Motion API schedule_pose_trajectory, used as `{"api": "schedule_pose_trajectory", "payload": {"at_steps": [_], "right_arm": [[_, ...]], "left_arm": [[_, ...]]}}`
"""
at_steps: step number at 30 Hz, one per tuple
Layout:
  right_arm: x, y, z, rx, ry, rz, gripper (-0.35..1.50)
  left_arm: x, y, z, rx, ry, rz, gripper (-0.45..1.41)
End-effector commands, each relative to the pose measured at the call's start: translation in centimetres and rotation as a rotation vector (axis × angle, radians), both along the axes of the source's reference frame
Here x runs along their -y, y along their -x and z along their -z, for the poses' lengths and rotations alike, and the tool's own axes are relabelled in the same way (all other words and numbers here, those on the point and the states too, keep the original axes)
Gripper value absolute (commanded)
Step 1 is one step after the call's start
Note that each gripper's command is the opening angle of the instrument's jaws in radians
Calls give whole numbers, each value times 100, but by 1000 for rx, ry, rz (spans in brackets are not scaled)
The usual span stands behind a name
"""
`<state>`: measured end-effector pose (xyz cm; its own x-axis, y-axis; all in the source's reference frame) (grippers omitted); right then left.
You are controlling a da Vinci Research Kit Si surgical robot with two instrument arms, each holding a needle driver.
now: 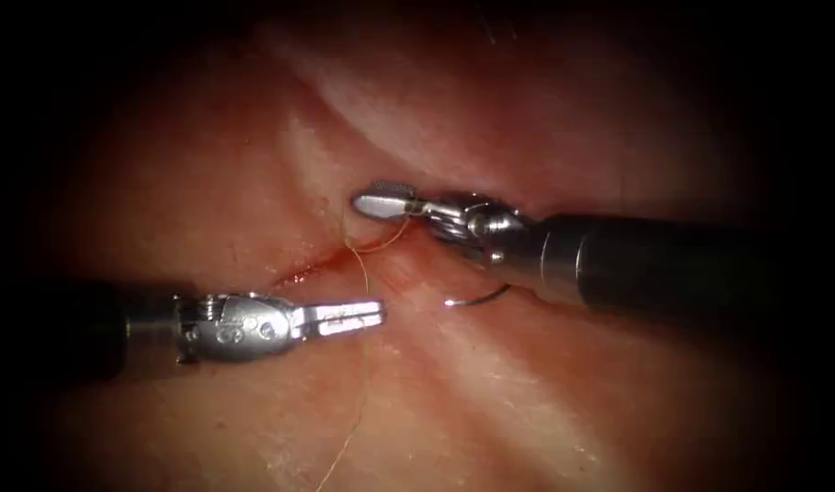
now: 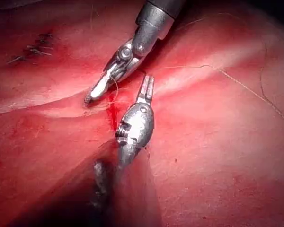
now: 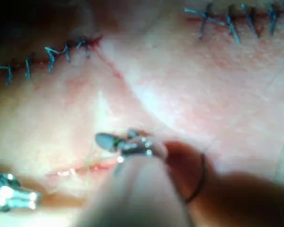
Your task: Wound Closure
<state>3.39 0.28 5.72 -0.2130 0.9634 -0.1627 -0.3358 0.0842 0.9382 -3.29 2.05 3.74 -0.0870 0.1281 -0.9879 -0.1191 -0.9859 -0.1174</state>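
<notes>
Endoscope view is showing the right tool (image 1: 381,204) reaching in from the right on a dark, smooth shaft, its bright steel tip with a ridged gripping face lying over the cut (image 1: 312,266). Its jaws are standing apart, and the fine tan thread (image 1: 362,364) is curving up to them, so they are probably not pinching it, though the contact itself is too small to be sure of. The left tool (image 1: 349,315) is coming in from the left, its flat, polished jaws lying close together and holding nothing; the thread is passing just by its tip and trailing down over the tissue (image 1: 526,410). The curved needle (image 1: 476,298), a thin dark steel arc, is lying free on the tissue to the right of the cut, just below the right tool's wrist, held by neither tool and apparently not in the tissue. The tissue is looking moist, pale pink and softly ridged, with red fluid (image 1: 330,261) glistening along the short slit.

Right wrist view is showing the needle (image 3: 201,182) as a dark hook beside the shaft, and rows of blue stitches (image 3: 229,21) on the tissue farther off.
</notes>
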Motion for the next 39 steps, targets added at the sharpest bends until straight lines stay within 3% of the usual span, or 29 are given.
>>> {"api": "schedule_pose_trajectory", "payload": {"at_steps": [1,16,35,37,38,39], "right_arm": [[-5,-16,-3,-3,9,3,101],[4,-38,-27,33,44,35,101],[-5,-54,-23,6,93,9,93],[-5,-54,-23,6,93,9,75],[-5,-54,-23,6,93,9,75],[-3,-55,-22,3,94,12,29]], "left_arm": [[0,5,-6,2,1,-1,-45],[3,3,-8,3,-2,-2,-45],[4,2,-9,2,-1,-1,-45],[4,1,-9,2,-1,-2,-45],[4,1,-9,2,-1,-2,-45],[4,0,-9,1,-1,0,-45]]}}
